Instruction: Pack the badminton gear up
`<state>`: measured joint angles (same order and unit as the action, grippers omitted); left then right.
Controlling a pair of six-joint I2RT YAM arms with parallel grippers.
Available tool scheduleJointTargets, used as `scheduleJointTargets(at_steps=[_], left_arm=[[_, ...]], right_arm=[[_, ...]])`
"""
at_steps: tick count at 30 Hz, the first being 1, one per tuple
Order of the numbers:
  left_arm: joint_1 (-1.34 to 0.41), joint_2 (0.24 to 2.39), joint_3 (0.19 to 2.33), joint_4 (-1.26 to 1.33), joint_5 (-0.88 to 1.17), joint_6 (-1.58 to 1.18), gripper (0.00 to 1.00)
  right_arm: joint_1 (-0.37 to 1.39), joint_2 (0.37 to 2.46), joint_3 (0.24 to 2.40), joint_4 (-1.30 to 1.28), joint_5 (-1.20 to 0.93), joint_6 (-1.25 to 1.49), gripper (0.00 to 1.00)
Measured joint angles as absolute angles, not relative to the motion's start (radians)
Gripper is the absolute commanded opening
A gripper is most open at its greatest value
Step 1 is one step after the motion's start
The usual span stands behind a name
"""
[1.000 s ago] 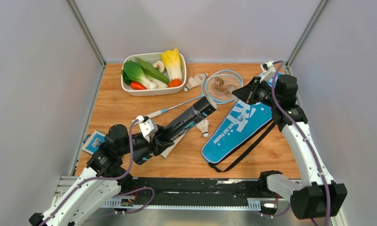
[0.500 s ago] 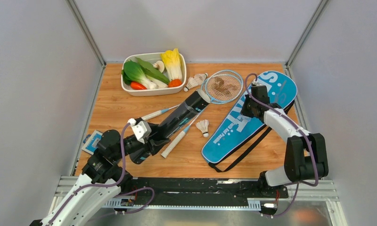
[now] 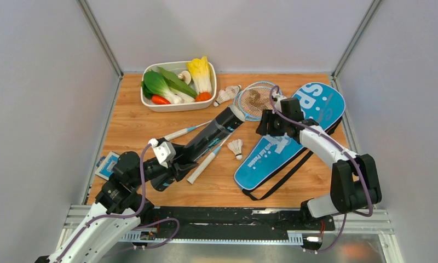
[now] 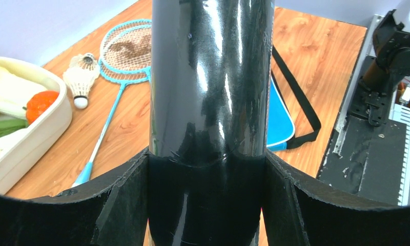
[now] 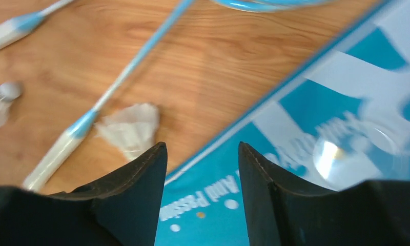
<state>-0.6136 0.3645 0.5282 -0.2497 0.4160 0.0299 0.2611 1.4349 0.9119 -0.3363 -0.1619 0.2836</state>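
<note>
My left gripper (image 3: 176, 163) is shut on the long black tube (image 3: 217, 134), which slants up to the right over the racket shafts. In the left wrist view the tube (image 4: 210, 77) fills the gap between the fingers of that gripper (image 4: 208, 205). Two light-blue rackets (image 3: 256, 102) lie with stacked heads; one white handle (image 3: 201, 166) sits by the tube. One shuttlecock (image 3: 236, 147) lies mid-table and two shuttlecocks (image 3: 226, 94) lie by the tray. My right gripper (image 3: 261, 127) hangs open and empty over the left edge of the blue cover (image 3: 293, 137). The right wrist view shows that gripper (image 5: 202, 148) over the cover (image 5: 305, 128), near a shuttlecock (image 5: 128, 128).
A white tray (image 3: 151, 104) of toy vegetables stands at the back left. A small blue-and-white card (image 3: 108, 164) lies at the left edge beside my left arm. The cover's black strap (image 3: 282, 178) loops toward the front edge. Walls enclose three sides.
My right gripper opened and moved left and down. My left arm shifted the tube slightly.
</note>
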Motion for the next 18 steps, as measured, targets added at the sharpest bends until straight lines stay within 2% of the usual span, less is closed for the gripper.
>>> scheduleJointTargets(at_steps=[5, 12, 18], left_arm=[[-0.614, 0.341, 0.515, -0.236, 0.471, 0.028, 0.29], [-0.614, 0.321, 0.507, -0.205, 0.524, 0.02, 0.29], [-0.614, 0.317, 0.502, -0.196, 0.535, 0.02, 0.29]], right_arm=[[0.294, 1.524, 0.994, -0.291, -0.495, 0.204, 0.6], [0.33, 1.67, 1.099, -0.297, -0.705, 0.133, 0.65], [0.374, 1.785, 1.222, -0.337, -0.785, 0.058, 0.66]])
